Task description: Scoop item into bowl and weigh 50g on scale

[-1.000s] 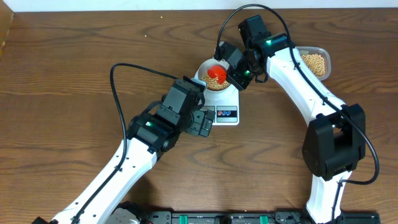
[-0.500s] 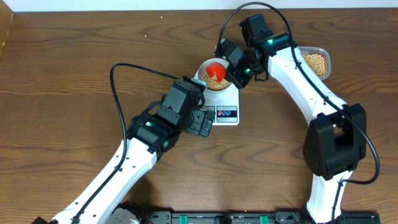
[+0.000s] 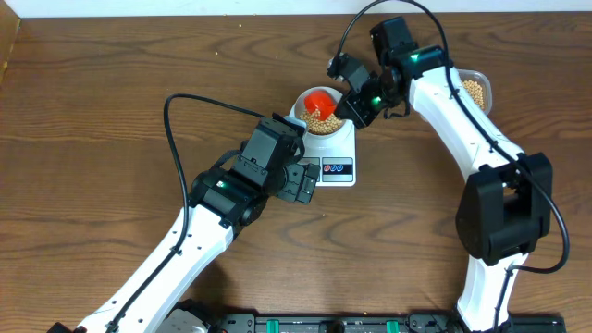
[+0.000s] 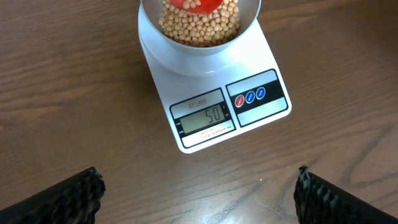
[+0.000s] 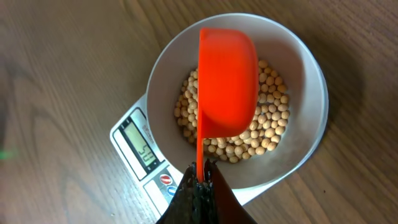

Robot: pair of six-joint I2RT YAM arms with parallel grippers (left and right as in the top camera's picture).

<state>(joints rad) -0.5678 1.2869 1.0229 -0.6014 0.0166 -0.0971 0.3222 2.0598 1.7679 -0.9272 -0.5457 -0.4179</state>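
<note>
The pale bowl (image 3: 311, 118) sits on the white scale (image 3: 339, 148) and holds tan beans (image 5: 267, 134). The scale's display (image 4: 202, 119) reads 50. My right gripper (image 5: 200, 180) is shut on the handle of an orange scoop (image 5: 227, 81), held turned over above the bowl; the scoop also shows in the overhead view (image 3: 319, 101). My left gripper (image 4: 198, 193) is open and empty over bare table just in front of the scale, its fingers (image 4: 68, 199) wide apart.
A clear plastic tub (image 3: 474, 91) with more beans stands at the back right, partly hidden behind my right arm. The left arm's black cable (image 3: 185, 106) arcs over the table's left middle.
My right gripper has moved up and slightly back-right, lifting the orange scoop higher over the bowl. The left arm has not moved.
</note>
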